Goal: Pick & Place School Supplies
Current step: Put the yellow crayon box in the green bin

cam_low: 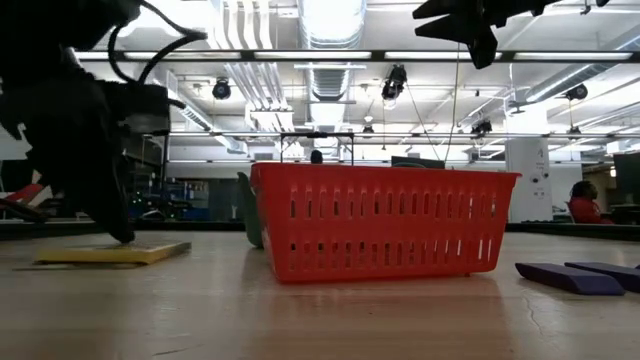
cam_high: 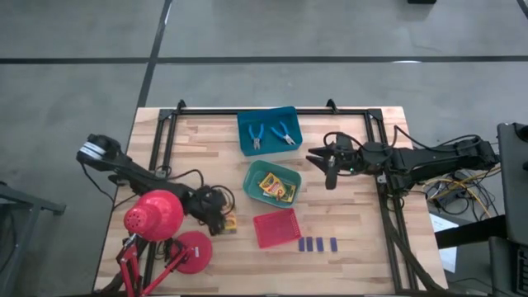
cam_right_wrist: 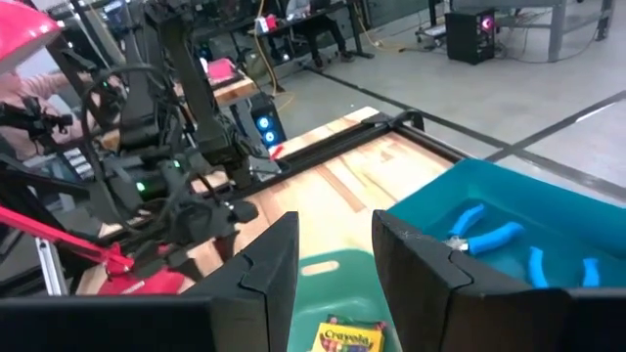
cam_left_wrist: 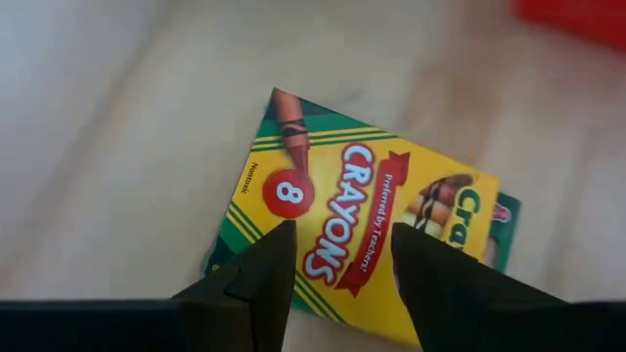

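Observation:
A yellow-and-green crayon box (cam_left_wrist: 362,205) lies flat on the wooden table (cam_high: 355,214), left of the red tray (cam_high: 276,228). It also shows in the low view as the crayon box (cam_low: 110,252). My left gripper (cam_left_wrist: 337,235) is open and points down over that box (cam_high: 230,223), one finger on each side of its printed face. My right gripper (cam_high: 330,169) is open and hangs high above the table, right of the green tray (cam_high: 252,177). Other crayon boxes (cam_high: 276,188) lie in that tray. Two blue-handled tools (cam_high: 268,134) lie in the blue tray (cam_high: 247,124). A row of dark blue-purple blocks (cam_high: 318,244) lies on the table. My left gripper comes at the crayon box from above, and its open fingers (cam_left_wrist: 264,269) stand over the box's top face (cam_left_wrist: 333,244). In the low view a dark fingertip (cam_low: 120,232) reaches down to the box's top. I cannot tell whether it touches. The box lies flat on the table.
A red desk lamp (cam_high: 157,214) with its round base (cam_high: 194,252) stands close to my left arm, on its left and near side. The red tray (cam_low: 380,230) stands just right of the box. A dark metal frame (cam_high: 272,110) runs along the table's far edge and sides.

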You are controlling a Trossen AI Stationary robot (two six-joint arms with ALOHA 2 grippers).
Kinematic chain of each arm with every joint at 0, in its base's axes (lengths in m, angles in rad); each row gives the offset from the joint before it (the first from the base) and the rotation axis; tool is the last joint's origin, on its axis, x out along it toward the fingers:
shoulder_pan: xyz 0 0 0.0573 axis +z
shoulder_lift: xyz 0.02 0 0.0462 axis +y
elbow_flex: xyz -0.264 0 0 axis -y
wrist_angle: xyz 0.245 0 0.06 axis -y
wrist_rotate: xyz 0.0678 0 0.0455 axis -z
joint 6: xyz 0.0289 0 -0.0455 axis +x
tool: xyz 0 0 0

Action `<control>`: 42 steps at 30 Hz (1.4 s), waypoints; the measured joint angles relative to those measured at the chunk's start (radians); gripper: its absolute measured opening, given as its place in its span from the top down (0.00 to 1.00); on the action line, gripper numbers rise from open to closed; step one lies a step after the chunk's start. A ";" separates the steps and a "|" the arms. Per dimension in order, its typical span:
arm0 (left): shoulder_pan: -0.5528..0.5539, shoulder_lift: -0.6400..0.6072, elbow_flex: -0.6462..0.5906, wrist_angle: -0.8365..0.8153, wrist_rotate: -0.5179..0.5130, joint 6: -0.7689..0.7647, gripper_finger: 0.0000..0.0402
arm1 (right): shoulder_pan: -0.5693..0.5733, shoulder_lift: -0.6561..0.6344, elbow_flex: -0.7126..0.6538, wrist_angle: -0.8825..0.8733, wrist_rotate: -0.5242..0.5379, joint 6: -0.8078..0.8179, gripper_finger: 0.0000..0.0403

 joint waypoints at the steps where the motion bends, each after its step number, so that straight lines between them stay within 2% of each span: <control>1: 0.000 0.017 0.000 0.035 0.018 0.003 0.56 | 0.000 0.000 0.000 -0.010 0.000 0.002 0.69; 7: 0.000 0.101 0.003 0.179 0.094 0.008 0.56 | 0.001 0.000 0.000 -0.083 -0.001 0.123 0.69; 11: 0.000 0.114 0.003 0.217 0.112 0.029 0.56 | 0.010 0.003 0.000 -0.137 -0.056 0.203 0.69; 14: 0.000 0.115 0.000 0.241 0.130 0.057 0.56 | 0.031 0.017 0.000 -0.137 -0.102 0.232 0.69; 21: -0.001 0.107 -0.005 0.287 0.147 0.088 0.56 | 0.115 0.083 0.003 -0.110 -0.108 0.242 0.69; 28: -0.003 -0.031 -0.008 0.318 0.136 0.304 0.56 | 0.184 0.153 0.006 0.024 -0.111 0.175 0.69; 36: -0.002 -0.248 -0.007 0.266 -0.047 0.715 0.56 | 0.186 0.184 0.006 0.028 -0.109 0.192 0.69; 39: -0.001 -0.277 -0.006 0.246 -0.081 0.855 0.56 | 0.186 0.190 0.006 0.029 -0.111 0.261 0.69; 42: -0.001 -0.256 -0.019 0.241 -0.076 0.917 0.56 | 0.187 0.204 0.006 0.055 -0.168 0.317 0.69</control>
